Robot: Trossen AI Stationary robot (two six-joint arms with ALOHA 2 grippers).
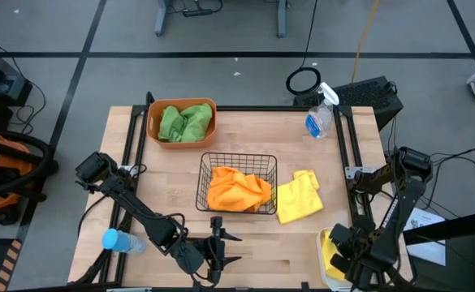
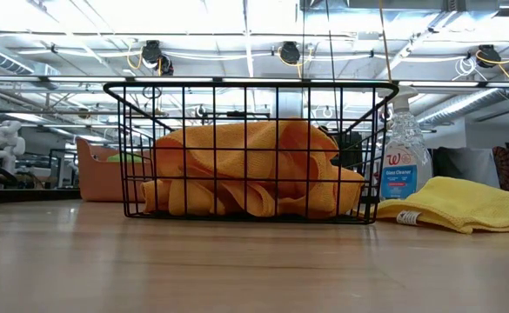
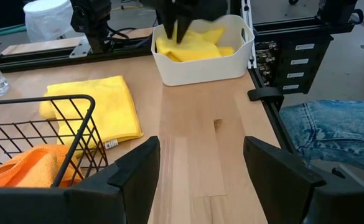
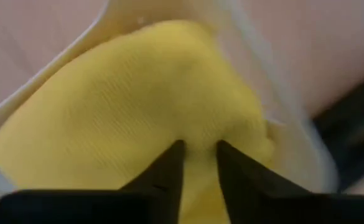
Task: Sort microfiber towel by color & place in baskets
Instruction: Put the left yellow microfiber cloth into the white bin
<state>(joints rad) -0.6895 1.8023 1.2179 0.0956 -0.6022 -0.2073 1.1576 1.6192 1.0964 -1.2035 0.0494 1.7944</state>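
Two green towels (image 1: pixel 184 122) lie in the orange tub (image 1: pixel 152 122) at the far left. Orange towels (image 1: pixel 237 191) (image 2: pixel 245 165) fill the black wire basket (image 1: pixel 205 162) in the middle. One yellow towel (image 1: pixel 300 196) (image 3: pixel 101 106) lies flat on the table just right of that basket. Another yellow towel (image 3: pixel 197 46) (image 4: pixel 138 93) sits in the white bin (image 3: pixel 200 68) at the near right corner. My right gripper (image 1: pixel 340 258) (image 4: pixel 199 152) reaches down into this bin, closing on the towel. My left gripper (image 1: pixel 218 243) (image 3: pixel 200 165) hangs open by the near edge, touching nothing. My right gripper has yet to pinch the yellow towel's upper surface (image 4: pixel 200 134) between its two fingertips. It comes from above, pointing down into the white bin. The towel rests inside the bin, bunched against its walls; one layer or several, I cannot tell.
A clear spray bottle (image 1: pixel 320 118) (image 2: pixel 405 165) stands at the far right of the table. A blue-capped bottle (image 1: pixel 119 241) lies at the near left beside my left arm. A person's jeans (image 3: pixel 331 130) show beyond the table's right edge. Bare wood lies between basket and bin.
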